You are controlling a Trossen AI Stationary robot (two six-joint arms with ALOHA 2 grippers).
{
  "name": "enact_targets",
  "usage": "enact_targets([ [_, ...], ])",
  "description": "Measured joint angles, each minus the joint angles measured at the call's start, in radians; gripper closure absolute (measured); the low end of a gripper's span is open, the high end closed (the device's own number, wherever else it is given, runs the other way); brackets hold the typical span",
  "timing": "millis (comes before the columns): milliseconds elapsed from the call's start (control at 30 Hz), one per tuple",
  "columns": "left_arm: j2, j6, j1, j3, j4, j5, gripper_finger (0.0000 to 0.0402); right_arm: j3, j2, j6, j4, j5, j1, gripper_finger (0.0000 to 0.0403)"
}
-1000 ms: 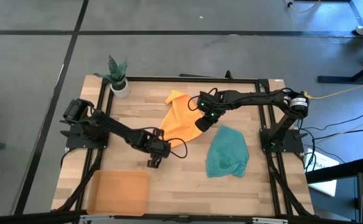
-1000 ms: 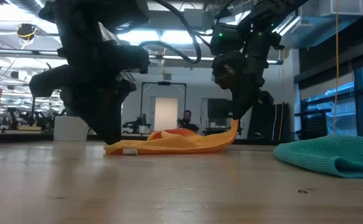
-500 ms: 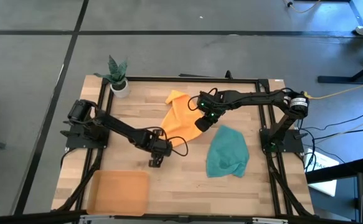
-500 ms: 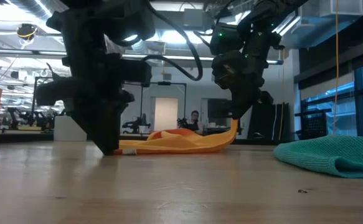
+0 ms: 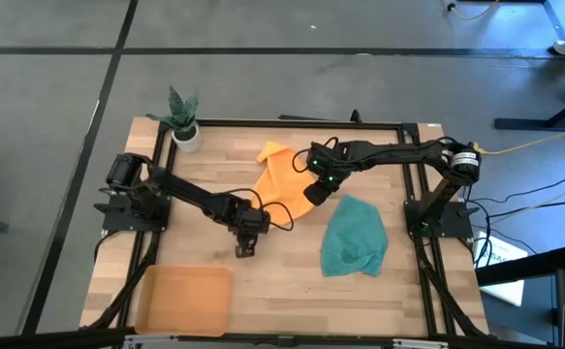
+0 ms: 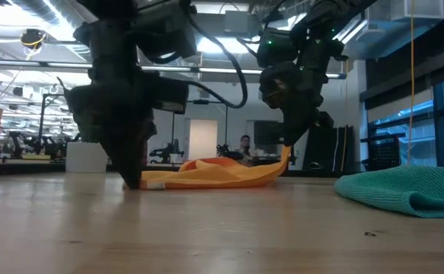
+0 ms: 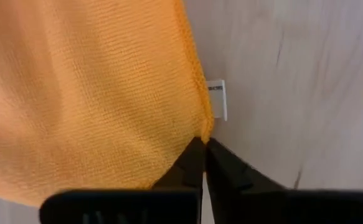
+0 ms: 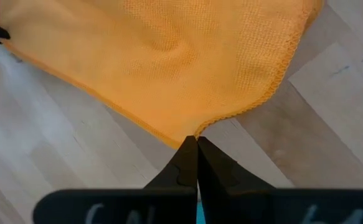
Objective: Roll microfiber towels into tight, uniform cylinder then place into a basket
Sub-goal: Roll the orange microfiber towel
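The orange towel [image 5: 282, 179] lies spread in the middle of the table. My left gripper [image 6: 134, 181] stands at the towel's near-left corner, beside a white label [image 7: 217, 99], and is shut on it. My right gripper [image 5: 313, 192] is shut on the towel's right corner. The teal towel [image 5: 353, 237] lies crumpled on the table to the right, and no gripper touches it. The basket [image 5: 185, 299] sits at the near left. My left gripper pinches the orange towel's corner [image 7: 201, 134] between its two fingers, next to the label. The fingers come steeply from above. The corner stays down on the table. My right gripper pinches the orange towel's hemmed corner [image 8: 197, 132] between its two fingers, slanting down from above. That corner [image 6: 286, 156] is raised off the table. The cloth slopes slackly from it down to the part on the table.
A small white plant pot [image 5: 185, 134] stands at the far left corner. A black frame [image 5: 301, 123] runs round the table's edges. Bare wood lies between the basket and the teal towel. A person [image 6: 244, 144] sits in the room beyond the table.
My left gripper has sunk a little to the table at the orange towel's near-left corner, rolled about its own line and shut on that corner. The towel has stayed where it was.
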Motion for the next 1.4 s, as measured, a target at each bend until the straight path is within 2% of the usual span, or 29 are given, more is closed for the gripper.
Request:
enact_targets([
  [167, -0.078, -0.073, 0.029, -0.004, -0.059, 0.044, 0.0401, 0.001, -0.033, 0.003, 0.0, 0.0, -0.007, 0.0401],
  [367, -0.227, -0.101, 0.08, 0.049, -0.152, -0.005, 0.0401, 0.053, -0.103, -0.028, -0.006, 0.011, -0.02, 0.0401],
  [567, -0.388, -0.102, 0.139, 0.155, -0.218, -0.166, 0.0401, 0.191, -0.134, -0.146, -0.026, 0.09, -0.023, 0.0401],
  [700, -0.459, -0.1, 0.169, 0.277, -0.343, -0.289, 0.0401, 0.294, -0.138, -0.226, -0.044, 0.155, -0.025, 0.0401],
  [900, -0.471, -0.043, 0.205, 0.492, -0.575, -0.445, 0.0401, 0.445, -0.14, -0.373, -0.066, 0.247, -0.028, 0.0401],
  [1100, -0.469, 0.085, 0.257, 0.667, -0.613, -0.586, 0.0402, 0.596, -0.14, -0.445, -0.134, 0.414, -0.059, 0.0401],
  [1233, -0.47, 0.184, 0.307, 0.748, -0.62, -0.622, 0.0401, 0.666, -0.142, -0.453, -0.192, 0.455, -0.085, 0.0401],
  [1400, -0.469, 0.265, 0.402, 0.764, -0.62, -0.621, 0.0401, 0.687, -0.14, -0.476, -0.198, 0.455, -0.127, 0.0401],
])
